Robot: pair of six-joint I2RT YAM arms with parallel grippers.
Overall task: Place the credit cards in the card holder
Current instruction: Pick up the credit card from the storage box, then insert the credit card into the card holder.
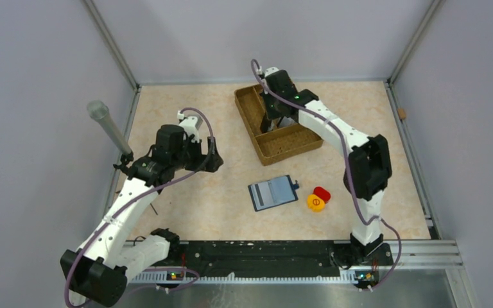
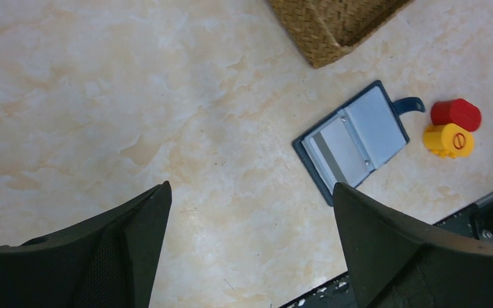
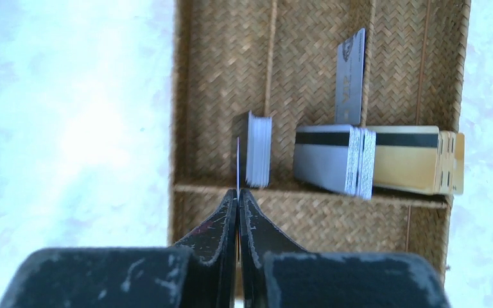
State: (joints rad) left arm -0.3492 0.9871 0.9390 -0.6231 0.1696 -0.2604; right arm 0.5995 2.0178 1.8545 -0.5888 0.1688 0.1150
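Nearest you, the card holder (image 1: 273, 192) lay open and flat on the desk (image 2: 103, 96), pale slots facing up. A red piece (image 2: 456, 113) and a yellow piece (image 2: 449, 139) sat just beside its tab. Your left pincer (image 2: 250, 192) hung over bare desk to the left of the holder, jaws wide apart and carrying nothing.

Farthest out, your right pincer (image 3: 238, 192) was above the woven tray (image 3: 218, 77). Its jaws were pressed together on a single card (image 3: 237, 160), seen edge-on just beside a small upright stack (image 3: 259, 149). More credit cards (image 3: 334, 160), grey and gold, stood in the next compartment.

You appeared to be at the pick. One card was pinched, and I could not tell whether it was off the tray floor. The next move probably was to carry the card back to the holder and turn it to line up with a slot. The holder lay loose, so your idle left pincer might have had to steady it.
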